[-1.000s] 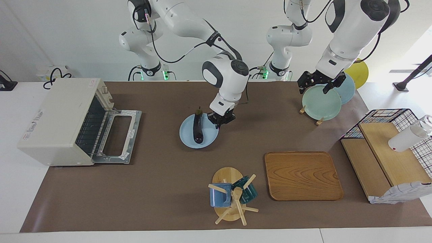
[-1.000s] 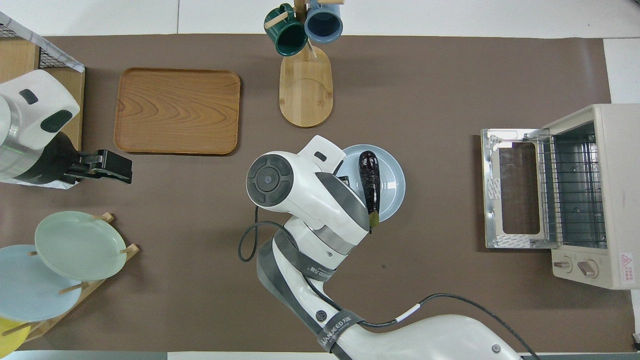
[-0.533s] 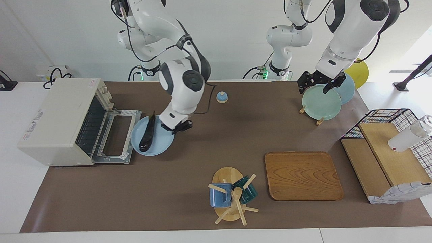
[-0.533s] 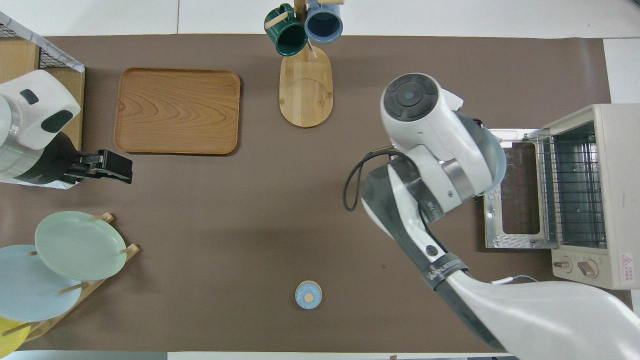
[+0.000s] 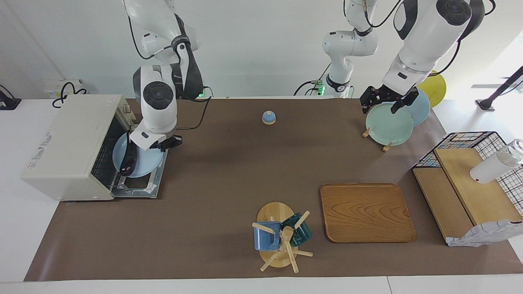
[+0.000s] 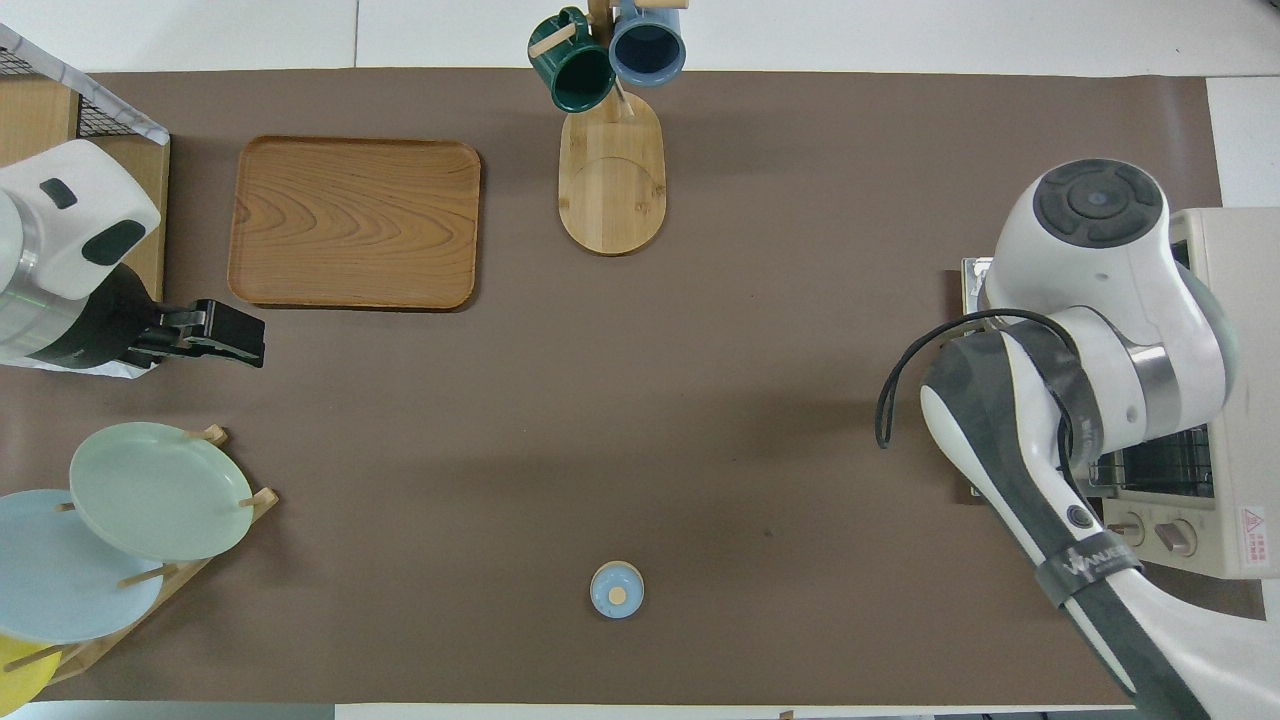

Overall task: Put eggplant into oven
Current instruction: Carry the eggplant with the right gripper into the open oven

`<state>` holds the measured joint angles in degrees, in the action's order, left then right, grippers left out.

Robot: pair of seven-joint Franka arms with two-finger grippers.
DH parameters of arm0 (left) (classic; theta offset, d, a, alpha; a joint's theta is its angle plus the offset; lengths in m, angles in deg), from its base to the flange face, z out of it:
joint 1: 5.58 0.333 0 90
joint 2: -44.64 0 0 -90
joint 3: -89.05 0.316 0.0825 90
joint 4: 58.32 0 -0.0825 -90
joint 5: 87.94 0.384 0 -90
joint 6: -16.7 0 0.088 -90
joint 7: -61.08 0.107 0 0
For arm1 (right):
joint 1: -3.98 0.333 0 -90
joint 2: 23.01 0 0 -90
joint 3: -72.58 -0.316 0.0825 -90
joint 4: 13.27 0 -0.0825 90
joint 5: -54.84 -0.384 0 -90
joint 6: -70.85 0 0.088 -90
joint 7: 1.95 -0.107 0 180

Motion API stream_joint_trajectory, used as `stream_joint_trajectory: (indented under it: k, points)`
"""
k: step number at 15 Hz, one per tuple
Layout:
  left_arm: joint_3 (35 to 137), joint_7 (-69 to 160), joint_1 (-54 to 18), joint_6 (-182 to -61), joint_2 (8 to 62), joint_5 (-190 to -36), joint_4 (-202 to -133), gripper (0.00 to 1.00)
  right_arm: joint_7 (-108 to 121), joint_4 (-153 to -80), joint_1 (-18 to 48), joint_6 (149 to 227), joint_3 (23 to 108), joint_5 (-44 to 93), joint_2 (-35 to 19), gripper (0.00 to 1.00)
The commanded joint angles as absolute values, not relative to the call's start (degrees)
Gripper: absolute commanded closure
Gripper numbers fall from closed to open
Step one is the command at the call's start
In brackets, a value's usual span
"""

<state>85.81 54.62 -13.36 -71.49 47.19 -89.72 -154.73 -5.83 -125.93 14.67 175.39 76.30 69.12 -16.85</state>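
Observation:
The cream-white oven (image 5: pixel 69 143) stands at the right arm's end of the table with its door (image 5: pixel 143 187) folded down flat. My right gripper (image 5: pixel 164 143) is shut on the rim of a light blue plate (image 5: pixel 143 163) and holds it tilted over the open door, its edge at the oven's mouth. The dark eggplant (image 5: pixel 130 157) lies on the plate along the side toward the oven. In the overhead view the right arm (image 6: pixel 1090 330) hides plate and eggplant; only part of the oven (image 6: pixel 1240 400) shows. My left gripper (image 5: pixel 386 103) waits over the plate rack.
A small blue lid (image 5: pixel 269 117) sits near the robots at mid table. A mug tree (image 5: pixel 280 237) with two mugs and a wooden tray (image 5: pixel 365 212) lie farther out. A plate rack (image 5: pixel 390 122) and a wire shelf (image 5: pixel 470 179) stand at the left arm's end.
My right gripper has carried the blue plate with the eggplant from mid table to the oven, now over the open door at its mouth. The left arm has not moved.

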Motion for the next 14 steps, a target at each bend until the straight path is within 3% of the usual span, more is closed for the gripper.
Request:
stream_joint_trajectory:
  k: [1, 6, 8, 10, 11, 14]
  points:
    - [85.5, 55.2, -12.9, -71.7, 47.0, -89.8, -154.2, 0.0, -2.0, -131.6, 9.6, 179.1, 75.5, 70.4, -20.0, 1.0]
    - [85.5, 55.2, -12.9, -71.8, 47.0, -89.8, -154.2, 0.0, 3.0, -139.1, 5.3, 189.6, 75.4, 70.6, -22.0, 1.0]
    - [85.5, 55.1, -13.0, -71.7, 47.1, -89.8, -154.3, 0.0, 3.7, -139.2, 4.3, 189.9, 75.4, 70.6, -22.0, 0.98]
    - [85.5, 55.0, -13.0, -71.7, 47.2, -89.8, -154.2, 0.0, 3.7, -139.1, 4.2, 189.9, 75.4, 70.6, -22.0, 0.75]
    - [85.5, 55.1, -13.0, -71.6, 47.5, -89.8, -154.3, 0.0, 3.7, -139.0, 4.3, 189.8, 75.3, 70.6, -21.9, 0.51]
    - [85.5, 55.0, -13.0, -71.6, 47.7, -89.8, -154.4, 0.0, 3.8, -136.1, 5.2, 188.6, 74.7, 70.1, -21.3, 0.34]
